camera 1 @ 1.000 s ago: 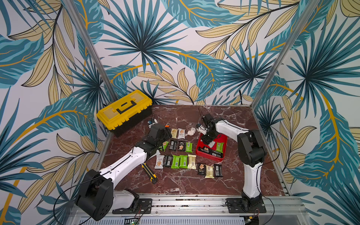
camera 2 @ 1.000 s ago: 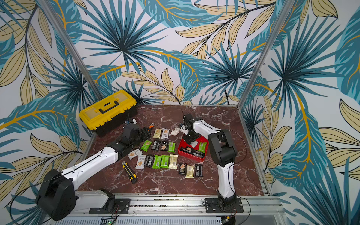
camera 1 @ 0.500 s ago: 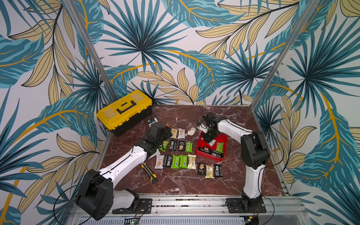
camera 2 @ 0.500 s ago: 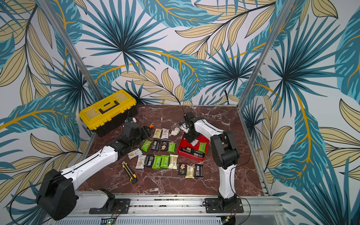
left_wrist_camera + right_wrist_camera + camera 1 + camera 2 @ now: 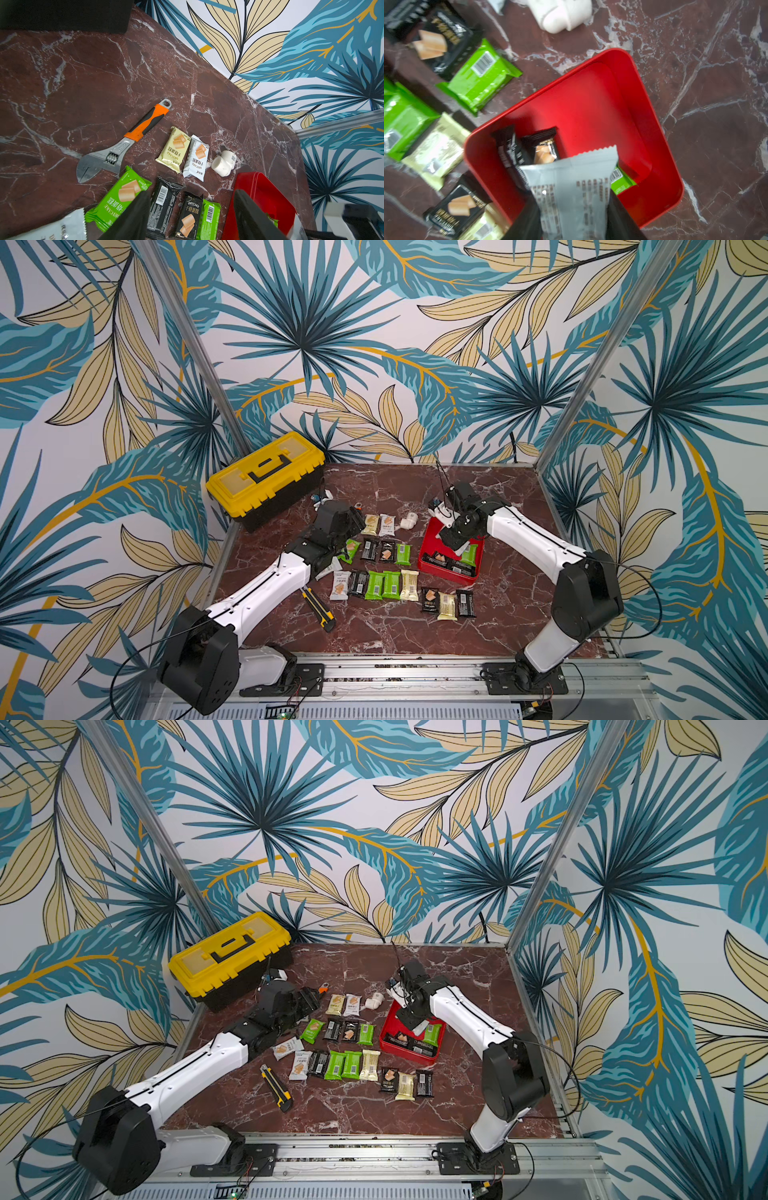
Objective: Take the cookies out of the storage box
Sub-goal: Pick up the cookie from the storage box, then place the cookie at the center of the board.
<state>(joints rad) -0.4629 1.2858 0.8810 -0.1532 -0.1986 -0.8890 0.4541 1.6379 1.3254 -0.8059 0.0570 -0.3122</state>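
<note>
The right end effector [image 5: 573,209] is clamping a white packet [image 5: 571,174] and holding it over the red box [image 5: 591,99], which is sitting on the surface [image 5: 706,62]. Black packets [image 5: 512,153] and a green packet [image 5: 620,182] are lying inside the box. More packets [image 5: 384,585] are lying in rows beside it. The left end effector [image 5: 190,216] is hovering above those rows, fingers apart, gripping nothing.

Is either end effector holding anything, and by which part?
The right end effector grips a white cookie packet by one end, over the red storage box. The left end effector holds nothing.
</note>
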